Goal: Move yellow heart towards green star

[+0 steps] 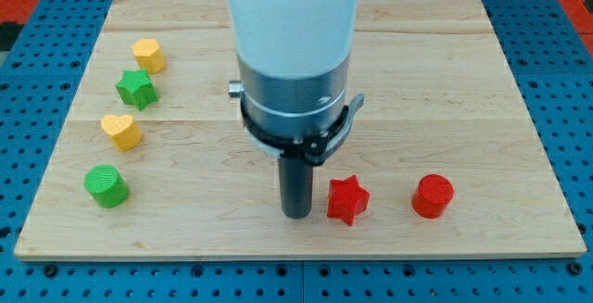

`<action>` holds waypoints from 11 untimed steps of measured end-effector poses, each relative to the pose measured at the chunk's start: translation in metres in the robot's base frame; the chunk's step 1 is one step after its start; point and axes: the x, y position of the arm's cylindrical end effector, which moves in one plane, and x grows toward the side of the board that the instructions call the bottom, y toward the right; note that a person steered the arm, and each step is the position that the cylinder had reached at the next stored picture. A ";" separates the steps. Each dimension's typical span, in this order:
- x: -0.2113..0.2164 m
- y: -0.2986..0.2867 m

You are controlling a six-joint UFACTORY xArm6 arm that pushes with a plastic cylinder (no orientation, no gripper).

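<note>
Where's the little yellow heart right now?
The yellow heart sits near the board's left edge in the camera view, between the green star above and the green cylinder below.

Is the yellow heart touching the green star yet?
Apart. The camera view shows bare wood between the yellow heart and the green star.

The pale wooden board [445, 81] shows light grain with faint seam lines. On it sit a yellow plastic heart block [121, 131], a green plastic star block [136, 89], a yellow plastic hexagon block [148, 56], a green plastic cylinder block [106, 185], a red plastic star block [347, 199] and a red plastic cylinder block [433, 195]. The dark rod's end, my tip [296, 214], is near-black. The perforated surround [556, 25] is blue.
</note>
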 end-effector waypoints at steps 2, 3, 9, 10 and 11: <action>-0.002 0.096; -0.001 0.095; -0.036 -0.084; -0.061 -0.101; -0.061 -0.150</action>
